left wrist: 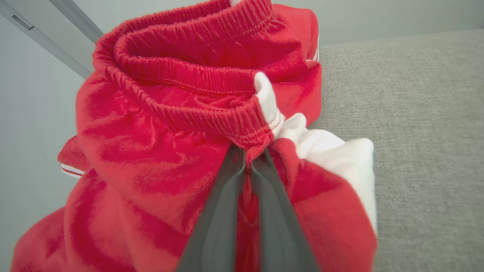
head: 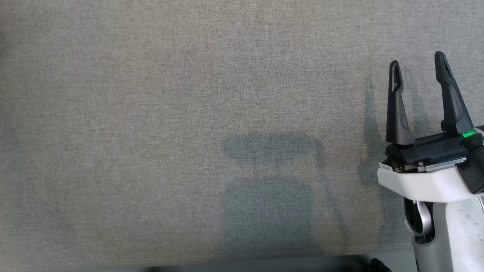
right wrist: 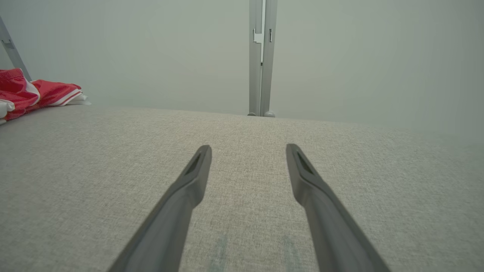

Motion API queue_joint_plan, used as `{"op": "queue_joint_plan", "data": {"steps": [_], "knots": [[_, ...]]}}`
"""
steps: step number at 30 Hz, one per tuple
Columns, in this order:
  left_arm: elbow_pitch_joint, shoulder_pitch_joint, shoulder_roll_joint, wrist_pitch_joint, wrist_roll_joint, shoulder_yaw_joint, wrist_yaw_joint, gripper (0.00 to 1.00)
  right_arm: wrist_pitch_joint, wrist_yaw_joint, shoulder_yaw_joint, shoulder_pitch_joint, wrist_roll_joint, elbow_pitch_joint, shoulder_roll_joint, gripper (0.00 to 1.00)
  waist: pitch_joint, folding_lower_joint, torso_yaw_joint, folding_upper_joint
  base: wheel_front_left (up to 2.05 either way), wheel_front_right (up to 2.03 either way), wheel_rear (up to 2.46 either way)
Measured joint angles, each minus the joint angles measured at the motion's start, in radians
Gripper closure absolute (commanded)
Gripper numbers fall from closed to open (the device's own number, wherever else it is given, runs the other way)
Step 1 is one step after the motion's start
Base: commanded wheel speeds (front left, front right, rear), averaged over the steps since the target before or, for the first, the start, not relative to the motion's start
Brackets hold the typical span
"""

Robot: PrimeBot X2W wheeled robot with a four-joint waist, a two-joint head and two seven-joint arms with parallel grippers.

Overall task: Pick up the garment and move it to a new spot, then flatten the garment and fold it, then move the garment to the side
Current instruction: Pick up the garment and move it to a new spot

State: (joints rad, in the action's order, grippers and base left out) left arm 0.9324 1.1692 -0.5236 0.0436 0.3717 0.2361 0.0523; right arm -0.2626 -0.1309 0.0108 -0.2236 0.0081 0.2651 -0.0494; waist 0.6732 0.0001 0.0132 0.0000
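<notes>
The garment (left wrist: 159,151) is a bunched red piece with a ribbed elastic waistband and white panels. In the left wrist view my left gripper (left wrist: 249,153) is shut, its two dark fingers pinching the lower edge of the waistband where red meets white. The right wrist view shows a corner of the same garment (right wrist: 34,92) lying at the far left of the grey surface. My right gripper (head: 418,71) stands open at the right of the head view, nothing between its fingers, hovering over bare grey cloth (right wrist: 247,151).
A grey woven tabletop (head: 170,132) spreads across the head view, with the robot's shadow near its front edge. Behind the table stand a pale wall and a metal upright (right wrist: 261,56). Slanted metal struts (left wrist: 49,37) show behind the garment.
</notes>
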Motion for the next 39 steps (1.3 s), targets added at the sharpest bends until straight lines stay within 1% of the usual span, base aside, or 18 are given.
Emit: {"op": "queue_joint_plan", "data": {"steps": [8, 14, 20, 26, 31, 36, 39], "knots": [[0.034, 0.020, -0.009, -0.061, -0.006, 0.024, 0.023, 1.00, 0.000, 0.000, 0.006, -0.007, 0.017, -0.022, 0.000, 0.00, -0.060, 0.0000, -0.001, 0.0000, 0.00, 0.00, 0.00], [0.018, 0.042, -0.026, -0.094, -0.022, 0.057, 0.042, 1.00, 0.000, 0.000, 0.008, 0.000, 0.051, -0.061, 0.000, 0.00, -0.161, 0.0000, -0.006, 0.0000, 0.00, 0.00, 0.00], [-0.029, 0.055, -0.012, -0.093, -0.022, 0.094, 0.062, 1.00, 0.000, 0.000, 0.013, 0.023, 0.083, -0.091, 0.000, 0.00, -0.269, 0.0000, -0.017, 0.0000, 0.00, 0.00, 0.00], [-0.120, 0.054, 0.046, -0.071, 0.003, 0.148, 0.072, 1.00, 0.000, 0.000, 0.010, 0.066, 0.112, -0.105, 0.000, 0.00, -0.378, 0.0000, -0.038, 0.0000, 0.00, 0.00, 0.00], [-0.244, 0.021, 0.095, -0.053, 0.034, 0.215, 0.075, 1.00, 0.000, 0.000, -0.003, 0.101, 0.125, -0.111, 0.000, 0.00, -0.453, -0.0001, -0.067, 0.0000, 0.00, 0.00, 0.00], [-0.383, -0.049, 0.146, -0.028, 0.103, 0.285, 0.076, 1.00, 0.000, 0.000, -0.015, 0.124, 0.133, -0.115, 0.000, 0.00, -0.495, -0.0001, -0.112, 0.0001, 0.00, 0.00, 0.00], [-0.434, -0.093, 0.194, -0.024, 0.134, 0.303, 0.074, 1.00, 0.000, 0.000, -0.013, 0.126, 0.144, -0.115, 0.000, 0.00, -0.507, -0.0001, -0.141, 0.0000, 0.00, 0.00, 0.00]]}}
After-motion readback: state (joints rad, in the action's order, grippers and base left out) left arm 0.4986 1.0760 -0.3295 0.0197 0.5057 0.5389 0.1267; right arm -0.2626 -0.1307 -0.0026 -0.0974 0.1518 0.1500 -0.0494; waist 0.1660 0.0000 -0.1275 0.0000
